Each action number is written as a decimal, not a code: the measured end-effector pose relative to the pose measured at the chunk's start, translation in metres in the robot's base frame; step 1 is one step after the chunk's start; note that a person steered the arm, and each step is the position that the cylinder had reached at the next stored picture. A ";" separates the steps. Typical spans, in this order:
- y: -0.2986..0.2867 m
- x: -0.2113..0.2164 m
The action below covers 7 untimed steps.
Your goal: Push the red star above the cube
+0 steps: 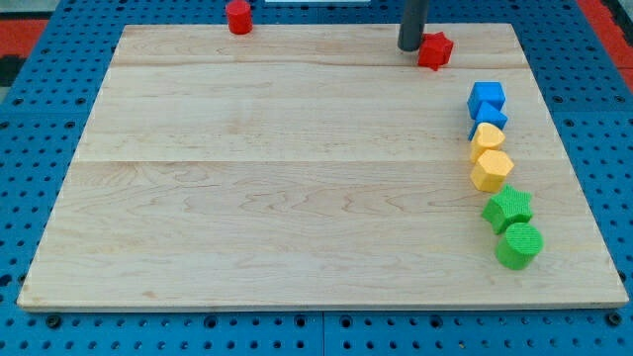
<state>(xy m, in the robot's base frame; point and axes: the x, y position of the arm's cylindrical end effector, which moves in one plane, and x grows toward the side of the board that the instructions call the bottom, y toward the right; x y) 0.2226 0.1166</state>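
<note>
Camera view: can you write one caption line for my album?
My tip beside the red star, up-left of the blue cube.

Red star [435,49], blue cube [486,97], pale wooden board [297,178]

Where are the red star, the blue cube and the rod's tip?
red star [435,49], camera view, top face.
blue cube [487,97], camera view, top face.
my tip [411,46], camera view, rod's lower end, left of the star.

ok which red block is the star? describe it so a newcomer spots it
Start at the wooden board and follow its top edge toward the view's right. The red star sits there, right beside my tip. The other red block sits alone at the top left.
</note>
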 end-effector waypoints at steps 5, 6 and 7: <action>0.035 0.026; 0.048 0.025; 0.064 0.025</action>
<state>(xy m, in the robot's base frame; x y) 0.2473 0.1810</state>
